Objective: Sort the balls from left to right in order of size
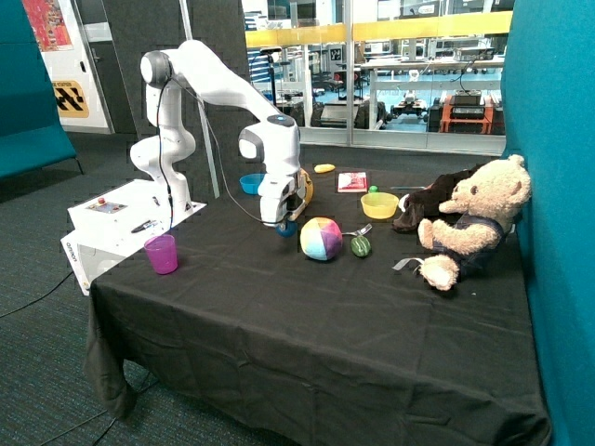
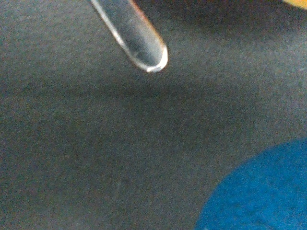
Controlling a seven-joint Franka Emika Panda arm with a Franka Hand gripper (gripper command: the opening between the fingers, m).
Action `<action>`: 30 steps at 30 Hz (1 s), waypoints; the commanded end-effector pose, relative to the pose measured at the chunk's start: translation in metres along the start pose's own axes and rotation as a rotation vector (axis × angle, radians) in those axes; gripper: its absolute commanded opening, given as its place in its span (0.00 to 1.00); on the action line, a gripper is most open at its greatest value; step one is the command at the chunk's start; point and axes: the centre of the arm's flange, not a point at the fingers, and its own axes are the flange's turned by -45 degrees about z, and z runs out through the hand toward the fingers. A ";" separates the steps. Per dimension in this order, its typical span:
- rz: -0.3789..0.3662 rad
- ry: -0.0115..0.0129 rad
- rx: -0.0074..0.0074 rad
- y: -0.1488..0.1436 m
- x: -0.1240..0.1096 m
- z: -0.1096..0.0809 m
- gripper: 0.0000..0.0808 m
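1. Near the table's left corner: a purple cup (image 1: 161, 253) stands upright on the black cloth (image 1: 307, 344), well apart from everything else.
2. Franka arm (image 1: 218, 84) reaches down over the table; gripper (image 1: 284, 223) sits low at the cloth, right at the small blue ball (image 1: 287, 229).
3. Wrist view: end of a metal handle visible on bare cloth, blue ball (image 2: 261, 191) filling a corner of the shot. Both fingers are out of frame, so I cannot tell how wide the hand is or whether it has hold of the ball.
4. Large yellow ball (image 1: 304, 189) is just behind the gripper, mostly hidden by the wrist.
5. A blue bowl (image 1: 251, 183) sits behind the arm, toward the back edge.
6. Pastel panelled ball (image 1: 321, 239) rests on the cloth just beside the gripper, on the bear's side.
7. Next along: small green striped toy (image 1: 361, 245), near the pastel ball, not touching.
8. Further back: yellow bowl (image 1: 379, 205), with a pink booklet (image 1: 352, 181) and a small yellow object (image 1: 323, 168) behind it.
9. Far right: teddy bear (image 1: 472, 223) sits against the teal wall (image 1: 553, 186), something dark lying beside it.
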 end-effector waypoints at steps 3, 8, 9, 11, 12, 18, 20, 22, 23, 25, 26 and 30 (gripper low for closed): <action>-0.037 0.0037 -0.0034 -0.011 -0.023 -0.016 0.00; -0.039 0.0037 -0.0034 -0.008 -0.035 -0.017 0.00; -0.037 0.0037 -0.0034 -0.007 -0.037 -0.017 0.00; -0.035 0.0037 -0.0034 -0.005 -0.041 -0.017 0.00; -0.033 0.0037 -0.0034 -0.004 -0.043 -0.017 0.00; -0.017 0.0037 -0.0034 0.008 -0.051 -0.019 0.00; -0.015 0.0037 -0.0034 0.010 -0.052 -0.019 0.00; -0.010 0.0037 -0.0034 0.013 -0.054 -0.020 0.00; 0.000 0.0038 -0.0033 0.016 -0.057 -0.021 0.00; -0.004 0.0038 -0.0033 0.020 -0.063 -0.021 0.00; 0.000 0.0038 -0.0033 0.021 -0.066 -0.021 0.00; -0.008 0.0038 -0.0034 0.021 -0.077 -0.020 0.00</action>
